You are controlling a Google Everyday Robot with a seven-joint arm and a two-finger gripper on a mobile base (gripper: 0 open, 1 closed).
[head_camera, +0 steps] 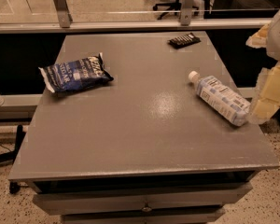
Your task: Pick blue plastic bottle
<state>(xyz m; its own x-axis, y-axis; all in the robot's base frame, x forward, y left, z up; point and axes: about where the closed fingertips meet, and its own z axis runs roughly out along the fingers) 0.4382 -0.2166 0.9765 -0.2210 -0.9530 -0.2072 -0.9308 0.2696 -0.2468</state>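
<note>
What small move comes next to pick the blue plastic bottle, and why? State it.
Probably ease the gripper left, over the middle of the blue plastic bottle. The bottle lies on its side near the table's right edge, white cap pointing back-left, and the gripper sits beside its base, not over it.

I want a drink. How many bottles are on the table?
1. The blue plastic bottle lies on its side near the right edge of the table; the pincer is beside its base. None looks hidden.
</note>
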